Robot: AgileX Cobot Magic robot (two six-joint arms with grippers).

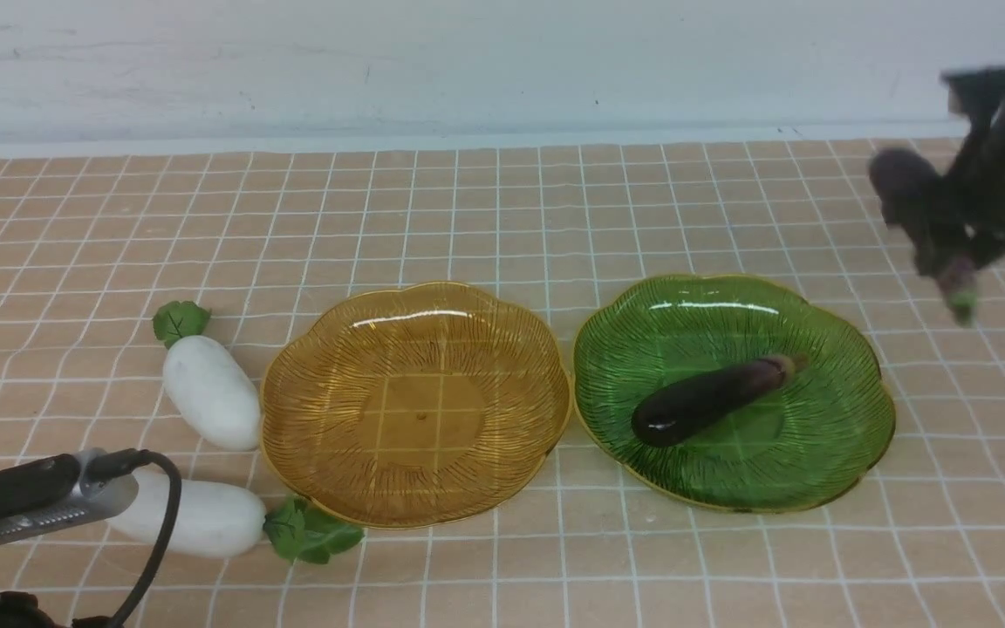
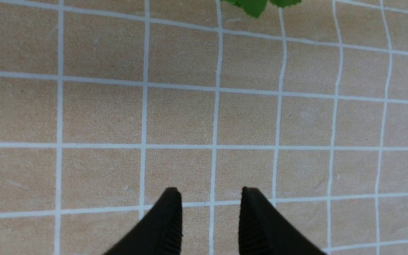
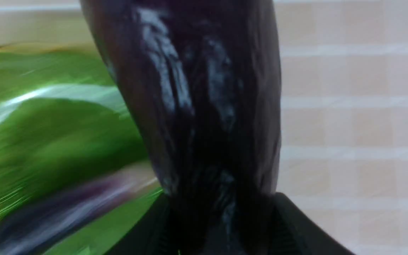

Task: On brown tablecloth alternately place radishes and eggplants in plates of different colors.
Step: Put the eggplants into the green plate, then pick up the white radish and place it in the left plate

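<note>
The brown tablecloth [image 1: 502, 201] covers the counter almost to its far edge at the wall, with broad bare cloth behind the plates and a narrower strip in front. The amber plate [image 1: 415, 410] and the green plate [image 1: 816, 410] sit rim beside rim at centre. Two radishes lie left of the amber plate: the far radish [image 1: 210, 392] just beside its rim, the near radish [image 1: 197, 519] with leaves at its front edge. One dark eggplant [image 1: 707, 401] lies slantwise in the green plate. The right end effector [image 3: 220, 198] is clamped on the second eggplant [image 1: 904, 187], aloft near the cloth's right edge. The left end effector [image 2: 211, 193] hangs with fingers apart over bare cloth.
</note>
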